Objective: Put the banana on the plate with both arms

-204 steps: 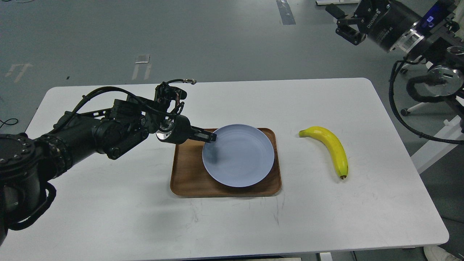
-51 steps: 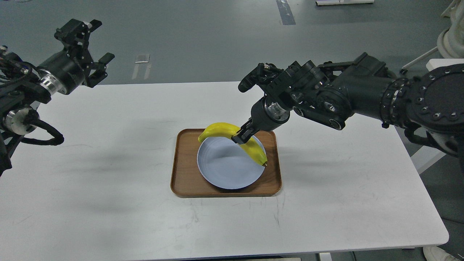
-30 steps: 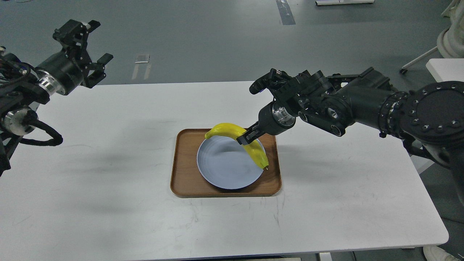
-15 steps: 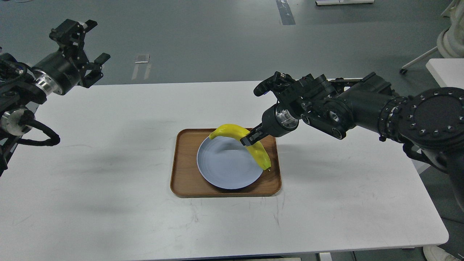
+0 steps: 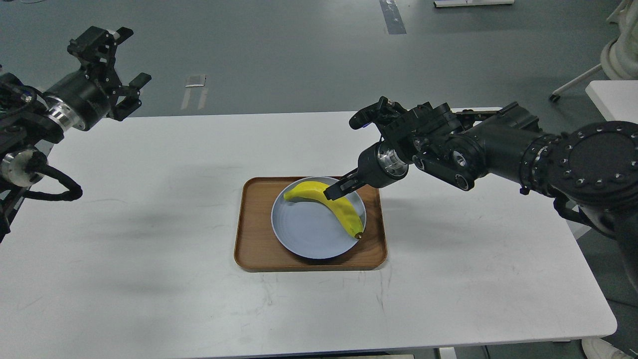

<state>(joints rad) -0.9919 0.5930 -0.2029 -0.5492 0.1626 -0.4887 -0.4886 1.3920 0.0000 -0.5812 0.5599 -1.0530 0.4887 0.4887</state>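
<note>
The yellow banana [image 5: 333,207] lies inside the pale blue plate [image 5: 304,234], curving from the plate's far left to its right rim, dark tip at the right. The plate sits on a brown wooden tray. My right gripper [image 5: 334,191] reaches in from the right. Its fingertips are at the banana's upper edge near its middle, and the jaws look parted and no longer clamped on it. My left gripper [image 5: 121,57] is raised high at the far left, past the table's back-left corner. It is open and empty.
The brown wooden tray [image 5: 254,249] sits at the middle of the white table [image 5: 149,279]. My right arm's thick links [image 5: 498,149] hang over the table's right half. Grey floor lies beyond the back edge.
The banana has dropped out of the right gripper's hold and settled flat in the plate, shifting slightly left. The right wrist has come down to the plate. The left arm has risen away from the plate.
</note>
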